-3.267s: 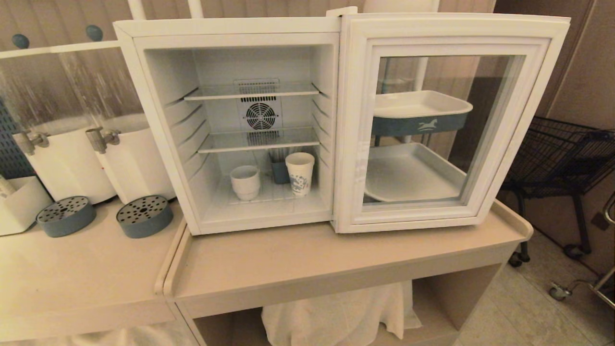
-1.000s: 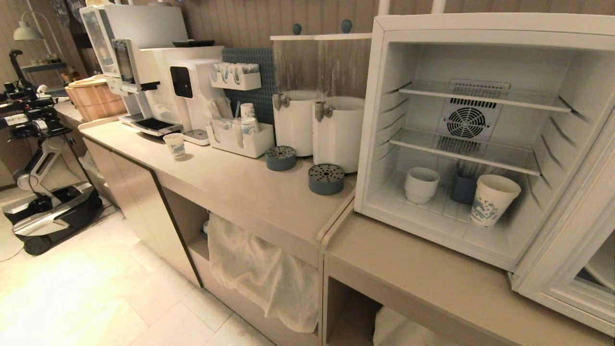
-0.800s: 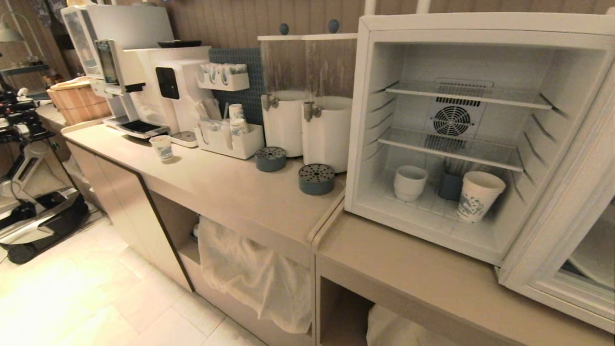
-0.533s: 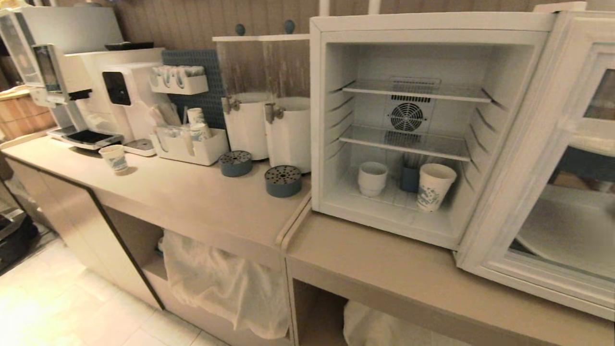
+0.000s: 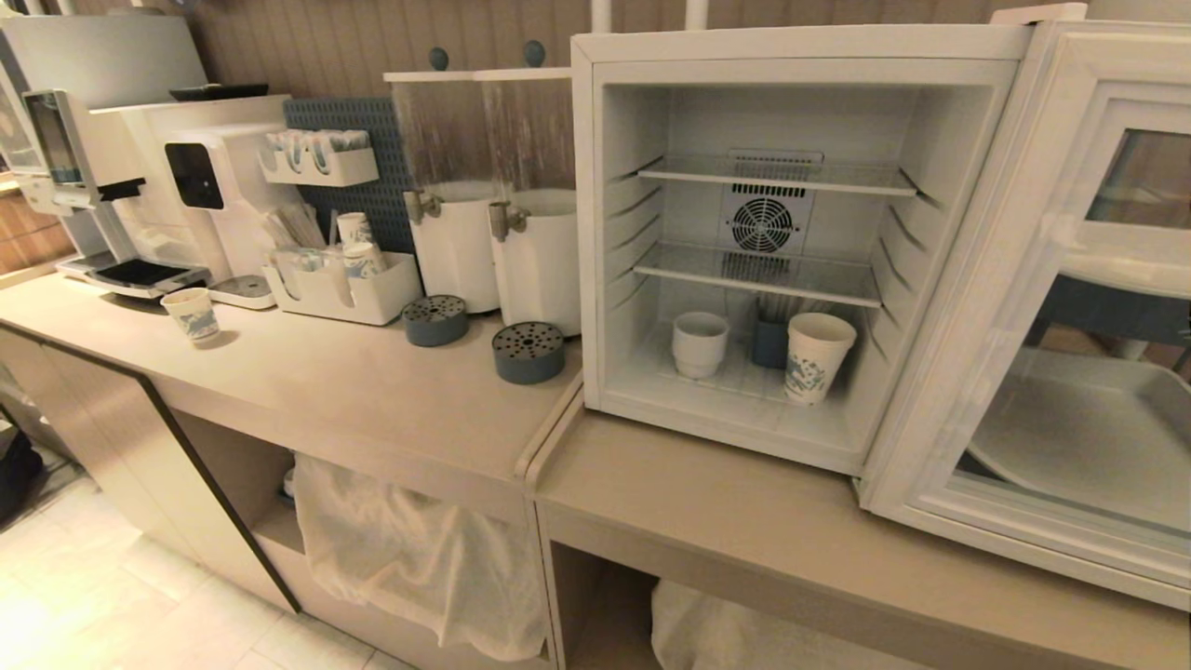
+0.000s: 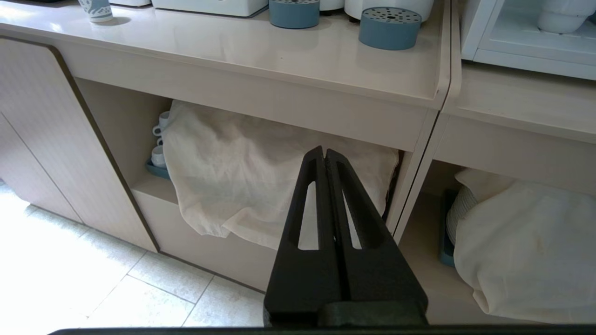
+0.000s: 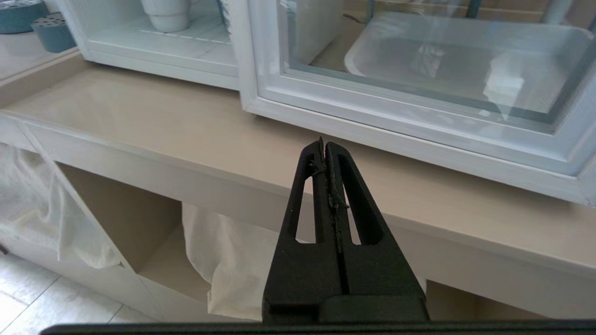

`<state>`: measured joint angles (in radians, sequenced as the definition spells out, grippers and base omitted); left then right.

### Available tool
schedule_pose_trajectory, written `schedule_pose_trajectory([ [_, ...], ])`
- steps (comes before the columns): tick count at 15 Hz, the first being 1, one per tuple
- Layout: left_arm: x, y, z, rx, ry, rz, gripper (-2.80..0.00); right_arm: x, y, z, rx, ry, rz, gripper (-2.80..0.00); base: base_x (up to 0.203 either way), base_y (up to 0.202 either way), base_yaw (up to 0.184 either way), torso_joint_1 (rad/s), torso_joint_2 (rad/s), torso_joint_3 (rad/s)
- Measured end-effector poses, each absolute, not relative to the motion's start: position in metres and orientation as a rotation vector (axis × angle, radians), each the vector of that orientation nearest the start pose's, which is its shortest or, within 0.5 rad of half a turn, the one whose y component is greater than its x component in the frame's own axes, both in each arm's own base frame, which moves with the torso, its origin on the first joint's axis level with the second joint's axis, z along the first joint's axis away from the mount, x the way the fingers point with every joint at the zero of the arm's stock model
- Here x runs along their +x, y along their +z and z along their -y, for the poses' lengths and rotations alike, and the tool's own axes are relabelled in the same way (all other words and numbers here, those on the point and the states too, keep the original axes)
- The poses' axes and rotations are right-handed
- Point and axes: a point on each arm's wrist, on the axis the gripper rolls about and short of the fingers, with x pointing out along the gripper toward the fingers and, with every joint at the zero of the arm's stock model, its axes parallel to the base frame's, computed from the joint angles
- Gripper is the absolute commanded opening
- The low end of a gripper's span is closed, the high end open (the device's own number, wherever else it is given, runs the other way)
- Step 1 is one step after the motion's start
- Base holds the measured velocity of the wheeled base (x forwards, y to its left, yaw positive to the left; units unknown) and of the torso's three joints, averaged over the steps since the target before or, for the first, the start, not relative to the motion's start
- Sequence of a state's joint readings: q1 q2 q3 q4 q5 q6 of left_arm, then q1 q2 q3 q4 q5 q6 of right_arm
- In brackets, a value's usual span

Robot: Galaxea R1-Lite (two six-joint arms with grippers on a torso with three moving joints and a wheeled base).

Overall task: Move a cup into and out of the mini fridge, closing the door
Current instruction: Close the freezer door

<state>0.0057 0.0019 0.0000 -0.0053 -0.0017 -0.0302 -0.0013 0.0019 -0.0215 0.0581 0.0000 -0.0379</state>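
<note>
We find the mini fridge (image 5: 791,56) on the counter (image 5: 707,493), its door (image 5: 1051,279) swung open to the right. The cup (image 5: 700,343) sits on the fridge floor, left of a paper cup (image 5: 818,357). Two drink dispensers (image 5: 502,251) stand just left of the fridge.

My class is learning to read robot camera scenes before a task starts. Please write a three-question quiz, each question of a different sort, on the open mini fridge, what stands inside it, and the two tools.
1. True or false: the pale glass-windowed door of the white boxy mini fridge is shut.
2. Which item on the fridge floor stands nearest the hinge side? A) squat plain white cup B) blue-printed paper cup C) small blue container
3. Fill in: the left tool and right tool are both ____ and hold nothing.

Key: 1 false; 2 B; 3 shut.
</note>
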Motion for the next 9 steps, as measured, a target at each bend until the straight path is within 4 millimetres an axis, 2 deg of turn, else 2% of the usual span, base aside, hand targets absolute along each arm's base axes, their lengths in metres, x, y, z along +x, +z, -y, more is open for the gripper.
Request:
schedule_pose_trajectory([
  [3,-0.0227,0.0761,0.0002,-0.030,0.005,0.003,-2.80,-0.0245,0.0759,0.0000,-0.038,-0.001,-0.037,-2.80,0.000,0.010,-0.045,0.002,0.00,0.002],
  [9,-0.0227,0.0761,0.0002,-0.030,0.004,0.003,-2.80,-0.0245,0.0760,0.0000,-0.037,-0.001,-0.037,-2.80,0.000,0.015,-0.136,0.005,0.00,0.001],
])
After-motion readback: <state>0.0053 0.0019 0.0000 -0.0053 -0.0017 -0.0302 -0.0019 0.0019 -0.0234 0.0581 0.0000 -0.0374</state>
